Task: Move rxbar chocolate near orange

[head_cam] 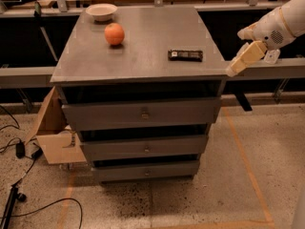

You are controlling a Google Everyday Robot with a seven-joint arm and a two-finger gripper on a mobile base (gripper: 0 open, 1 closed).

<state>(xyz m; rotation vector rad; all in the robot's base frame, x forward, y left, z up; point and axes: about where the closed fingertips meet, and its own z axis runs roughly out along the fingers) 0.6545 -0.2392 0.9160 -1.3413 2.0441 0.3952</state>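
The rxbar chocolate (185,55), a slim black bar, lies flat near the right front of the grey cabinet top (143,37). The orange (114,34) sits on the left part of the top, well apart from the bar. My gripper (238,62) hangs in the air just off the cabinet's right front corner, to the right of the bar and not touching it. It holds nothing that I can see.
A shallow white bowl (101,11) stands at the back left of the top, behind the orange. The cabinet has three drawers (143,113). A cardboard box (52,132) and cables (19,147) lie on the floor at the left.
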